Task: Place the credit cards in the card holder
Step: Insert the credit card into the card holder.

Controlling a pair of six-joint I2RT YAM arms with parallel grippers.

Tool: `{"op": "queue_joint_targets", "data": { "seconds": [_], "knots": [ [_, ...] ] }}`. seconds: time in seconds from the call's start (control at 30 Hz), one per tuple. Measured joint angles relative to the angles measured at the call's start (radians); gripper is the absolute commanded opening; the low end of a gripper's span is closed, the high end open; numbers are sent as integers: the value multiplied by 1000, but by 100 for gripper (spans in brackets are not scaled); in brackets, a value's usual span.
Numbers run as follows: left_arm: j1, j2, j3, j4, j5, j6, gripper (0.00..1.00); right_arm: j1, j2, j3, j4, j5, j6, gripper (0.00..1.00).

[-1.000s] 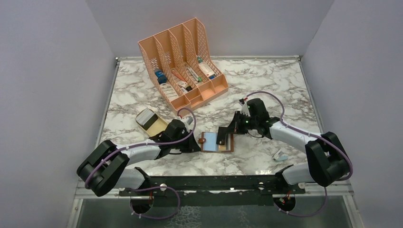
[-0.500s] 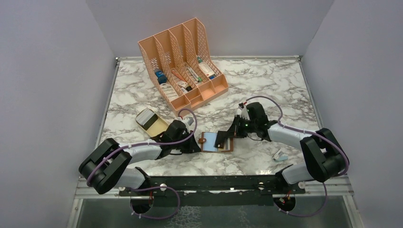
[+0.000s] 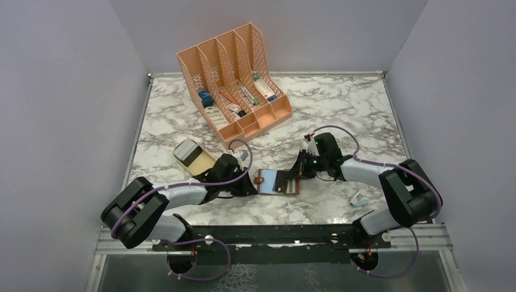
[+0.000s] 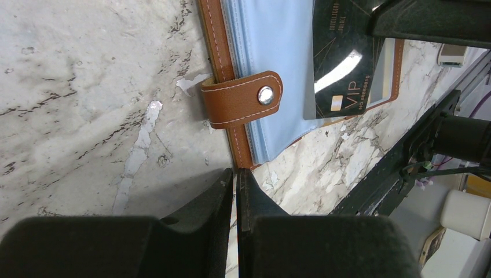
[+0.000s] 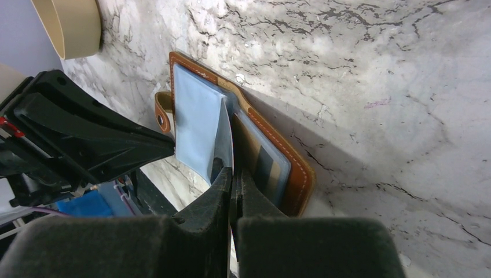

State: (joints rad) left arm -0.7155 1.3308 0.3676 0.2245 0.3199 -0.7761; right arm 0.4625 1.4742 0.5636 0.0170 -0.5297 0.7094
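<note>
2 pincers met at the open card holder point(image 3: 272, 181) on the marble surface point(image 3: 347, 103): left pincer point(image 4: 236, 176) pressed together beside its snap tab point(image 4: 243, 98), right pincer point(image 5: 233, 174) pinching a black credit card point(image 4: 339, 63) over the pockets; a peach organizer point(image 3: 234, 82) stood behind.

Blk card point(image 4: 340, 63): "VIP" legible; smaller print unreadable.

Tan-brown, white-stitched leather card holder point(image 4: 240, 99) with pale-blue sleeves; glossy black gold-lettered plastic card point(image 4: 339, 69); grey-veined white marble tabletop point(image 4: 87, 87).

Contents of the peach organizer point(image 3: 195, 70) (mere specks) indistinct
</note>
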Motion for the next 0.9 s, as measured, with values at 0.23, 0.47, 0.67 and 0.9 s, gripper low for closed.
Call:
{"op": "queue_joint_targets", "data": {
  "seconds": [0.23, 0.47, 0.67, 0.9],
  "knots": [
    [0, 0, 0, 0, 0, 0, 10, 0, 31, -4, 16, -34, 0, 1],
    [0, -2, 0, 0, 0, -2, 10, 0, 46, -1, 23, -46, -11, 1],
    [-6, -13, -5, -1, -5, -9, 10, 0, 74, 16, 28, -59, -21, 1],
    [-22, -22, -7, 0, -11, -20, 11, 0, 97, 50, 14, -64, -34, 3]
  ]
}}
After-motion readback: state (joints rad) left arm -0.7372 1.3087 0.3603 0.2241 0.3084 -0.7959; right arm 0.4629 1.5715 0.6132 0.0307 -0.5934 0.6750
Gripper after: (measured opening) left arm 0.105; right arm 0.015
